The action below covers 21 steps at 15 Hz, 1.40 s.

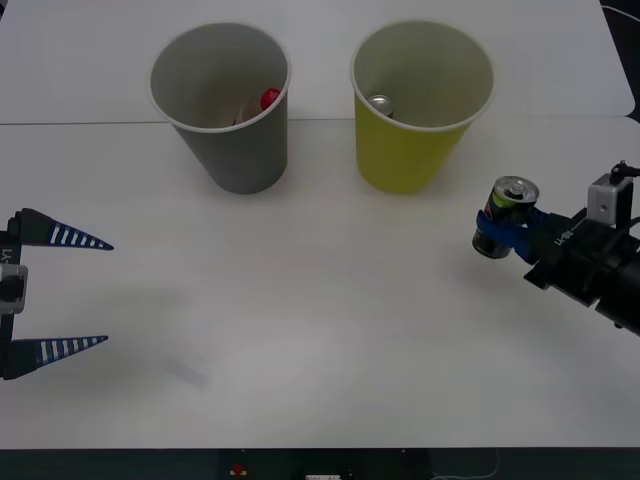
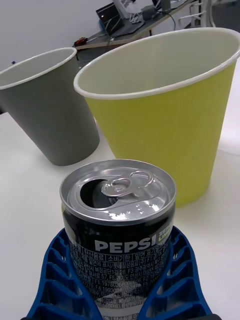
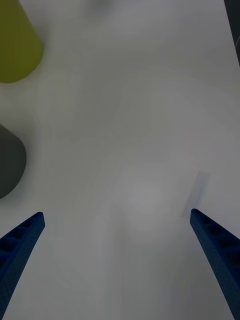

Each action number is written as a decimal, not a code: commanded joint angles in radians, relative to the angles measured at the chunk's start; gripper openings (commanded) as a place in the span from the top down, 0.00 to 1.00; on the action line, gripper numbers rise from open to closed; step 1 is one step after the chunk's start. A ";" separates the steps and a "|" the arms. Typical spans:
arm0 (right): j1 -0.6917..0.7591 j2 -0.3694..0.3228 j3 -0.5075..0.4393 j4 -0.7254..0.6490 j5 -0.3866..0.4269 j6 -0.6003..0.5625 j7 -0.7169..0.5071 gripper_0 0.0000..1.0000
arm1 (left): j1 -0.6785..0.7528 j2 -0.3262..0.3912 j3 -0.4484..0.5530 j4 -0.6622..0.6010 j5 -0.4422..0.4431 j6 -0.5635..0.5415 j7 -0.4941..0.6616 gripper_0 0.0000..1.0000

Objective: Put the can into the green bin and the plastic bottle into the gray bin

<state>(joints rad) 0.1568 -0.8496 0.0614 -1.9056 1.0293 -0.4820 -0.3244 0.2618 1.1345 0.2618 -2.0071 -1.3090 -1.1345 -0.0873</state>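
Note:
The can, dark with a silver pull-tab top, is held upright above the table's right side. My right gripper is shut on its lower body. In the right wrist view the can sits between the blue fingers, just short of the green bin. The green bin and the gray bin stand side by side at the back. The plastic bottle's red cap shows inside the gray bin. My left gripper hangs open over the table's left side, holding nothing.
Another can's silver top lies inside the green bin. A seam crosses the white table behind the bins. The table's front edge runs along the bottom. In the left wrist view, both bins' bases show beyond the open fingers.

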 commanded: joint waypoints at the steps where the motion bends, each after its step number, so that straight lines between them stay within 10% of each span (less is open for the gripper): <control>1: 0.006 -0.074 -0.038 -0.059 0.015 -0.001 -0.145 1.00 | 0.000 0.000 0.000 0.000 0.000 0.000 0.000 0.00; 13: -0.223 -0.016 -0.371 -0.193 0.552 -0.544 -0.943 1.00 | 0.000 0.000 0.000 0.000 0.000 0.000 0.000 0.00; 21: -0.571 -0.016 -0.273 -0.030 0.724 -0.719 -1.021 1.00 | 0.000 0.000 0.000 0.000 0.000 0.000 0.000 0.00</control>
<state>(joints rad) -0.3854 -0.8652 -0.2333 -1.9489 1.7253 -1.2012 -1.3452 0.2618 1.1345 0.2618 -2.0071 -1.3090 -1.1345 -0.0873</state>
